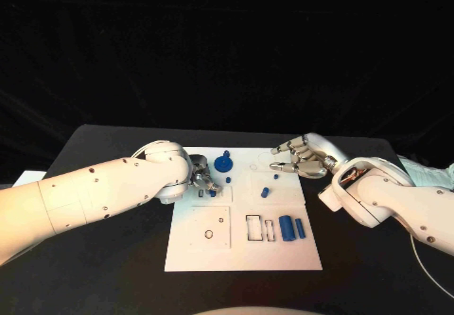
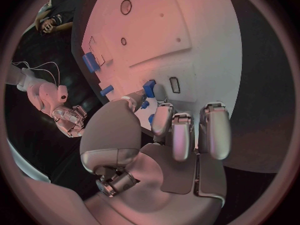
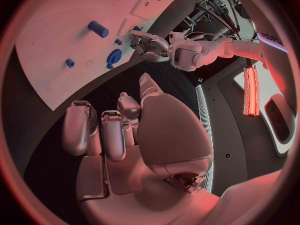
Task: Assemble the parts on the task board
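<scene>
The white task board (image 1: 244, 252) lies mid-table. My left hand (image 1: 199, 178) hovers fingers-down over its left part, where thumb and a finger pinch a small blue part (image 2: 149, 88) beside a slot. A blue gear-like part (image 1: 223, 164) stands just beyond that hand. Two small blue pegs (image 1: 265, 192) (image 1: 275, 176) stand near the board's middle. Two blue cylinders (image 1: 287, 228) (image 1: 301, 228) lie at the right. My right hand (image 1: 304, 157) hovers over the far right corner, fingers loosely bent and holding nothing. In the right wrist view, a cylinder (image 3: 98, 29) and the gear (image 3: 114, 56) lie ahead of the right hand (image 3: 119, 130).
A square recess with two small round holes (image 1: 213, 226) and rectangular slots (image 1: 255, 226) sit in the board's near half. Black table (image 1: 104, 275) surrounds the board. A pale object (image 1: 33, 177) lies at the table's left edge and a teal one (image 1: 423, 172) at its right.
</scene>
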